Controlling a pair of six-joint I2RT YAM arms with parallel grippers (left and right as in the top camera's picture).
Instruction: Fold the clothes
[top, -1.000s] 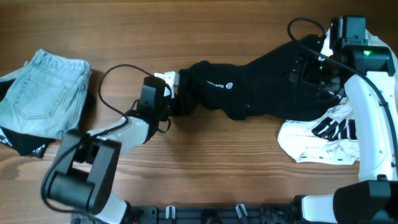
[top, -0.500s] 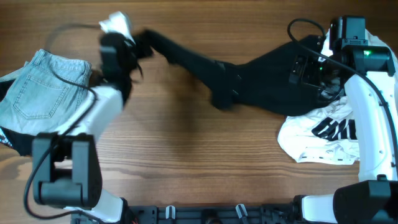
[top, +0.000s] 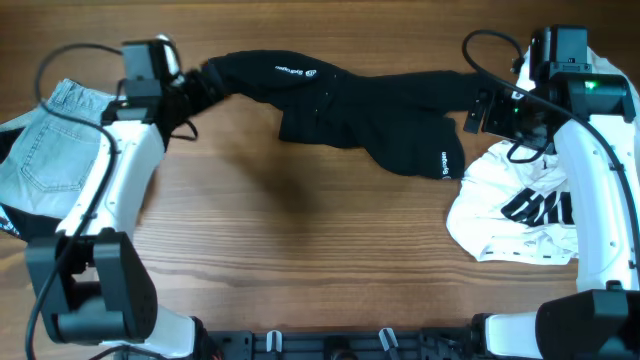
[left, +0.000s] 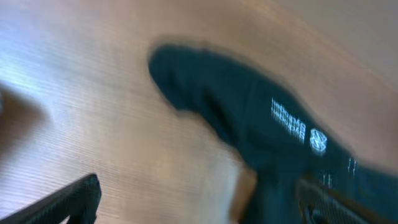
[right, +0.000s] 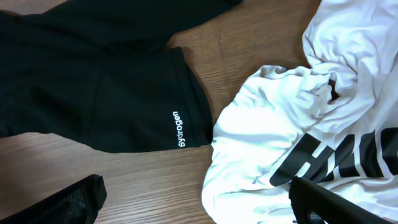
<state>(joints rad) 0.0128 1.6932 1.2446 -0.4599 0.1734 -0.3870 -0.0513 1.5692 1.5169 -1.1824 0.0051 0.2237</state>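
Left gripper (left: 199, 196) and right gripper (right: 198, 190) are both hovering spread wide, gripping nothing, over a black, white-lettered fabric garment (top: 370, 105).

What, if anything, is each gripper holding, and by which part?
The right gripper is open and holds nothing. The black garment reaches the left gripper with its left end, but that gripper is open too and holds nothing.

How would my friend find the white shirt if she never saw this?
Go to the right end of the wooden table, beside the right robot arm. The white shirt lies crumpled there, next to the black garment. It's the only white piece, with big black letters.
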